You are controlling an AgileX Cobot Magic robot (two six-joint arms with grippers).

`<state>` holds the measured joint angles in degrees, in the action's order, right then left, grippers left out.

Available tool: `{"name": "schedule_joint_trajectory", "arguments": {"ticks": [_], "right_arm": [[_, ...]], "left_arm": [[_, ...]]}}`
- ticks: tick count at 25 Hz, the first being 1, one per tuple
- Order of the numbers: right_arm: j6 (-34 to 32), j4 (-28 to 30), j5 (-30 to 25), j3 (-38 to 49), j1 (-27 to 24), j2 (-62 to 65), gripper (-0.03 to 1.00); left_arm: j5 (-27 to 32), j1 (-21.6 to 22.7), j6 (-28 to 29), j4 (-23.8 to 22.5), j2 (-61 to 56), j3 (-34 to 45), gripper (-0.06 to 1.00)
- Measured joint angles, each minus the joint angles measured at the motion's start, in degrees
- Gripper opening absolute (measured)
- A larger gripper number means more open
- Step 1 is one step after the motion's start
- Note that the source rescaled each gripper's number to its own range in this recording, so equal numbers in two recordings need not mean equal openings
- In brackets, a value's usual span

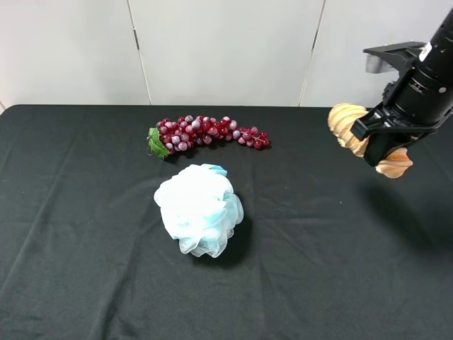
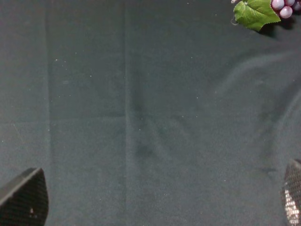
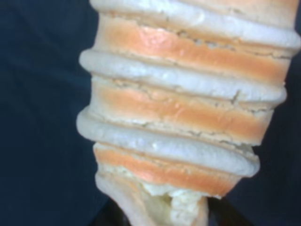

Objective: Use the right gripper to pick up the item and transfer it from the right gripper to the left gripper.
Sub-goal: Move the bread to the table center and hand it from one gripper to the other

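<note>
Bread roll [image 1: 345,120] pinched mid-length in right hand [image 1: 379,146], held above table [image 1: 85,234], left hand [image 2: 157,197] spread wide

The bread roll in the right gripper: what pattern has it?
The roll has orange-tan and pale cream crosswise stripes; right wrist view.

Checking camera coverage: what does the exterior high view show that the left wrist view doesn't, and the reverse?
Only exterior high: the right gripper shut on the bread roll, held in the air, plus the blue bath puff. Only left wrist: the left gripper, open. Both: the grapes with their green leaf, and the black cloth.
</note>
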<state>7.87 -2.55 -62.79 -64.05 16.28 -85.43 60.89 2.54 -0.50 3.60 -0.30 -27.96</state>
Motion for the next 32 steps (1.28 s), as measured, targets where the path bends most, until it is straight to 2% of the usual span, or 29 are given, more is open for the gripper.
{"name": "schedule_joint_trajectory", "arguments": {"ticks": [10,18,25,32], "right_arm": [[0.3,5.2,-3.8,0.0,14.8,0.8,0.04],[7.2,5.4,-5.6,0.0,23.8,0.8,0.04],[13.8,1.2,-6.2,0.0,28.5,0.8,0.04],[20.5,-4.3,-6.9,0.0,29.4,0.8,0.04]], "left_arm": [[0.0,0.0,0.0,0.0,0.0,0.0,1.00],[0.0,0.0,0.0,0.0,0.0,0.0,1.00],[0.0,0.0,0.0,0.0,0.0,0.0,1.00],[0.0,0.0,0.0,0.9,0.0,0.0,1.00]]}}
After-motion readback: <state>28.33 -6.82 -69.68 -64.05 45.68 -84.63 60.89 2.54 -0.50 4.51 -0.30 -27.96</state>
